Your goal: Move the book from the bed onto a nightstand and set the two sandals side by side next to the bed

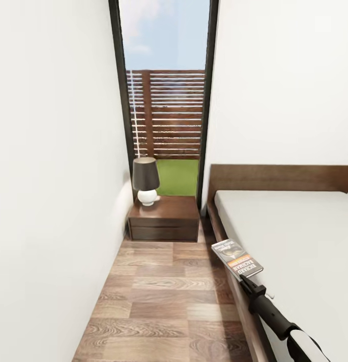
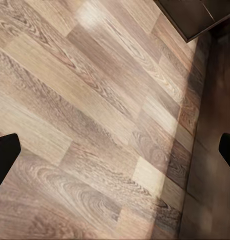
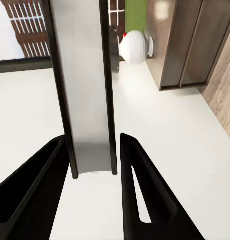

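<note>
The book (image 1: 237, 259), pale grey with an orange band, hangs over the left edge of the bed (image 1: 294, 236), and my right gripper (image 1: 246, 280) is shut on its near end. In the right wrist view the book (image 3: 87, 85) stands edge-on between the two black fingers (image 3: 139, 185). The dark nightstand (image 1: 165, 217) stands ahead to the left, against the window. My left gripper (image 2: 115, 152) is open over bare wood floor, and a corner of the nightstand (image 2: 194, 15) lies beyond it. The sandals are out of view.
A lamp (image 1: 145, 180) with a dark shade and white base takes up the left half of the nightstand's top. A narrow strip of wood floor (image 1: 159, 296) runs between the white wall (image 1: 53, 201) and the bed frame (image 1: 244, 311).
</note>
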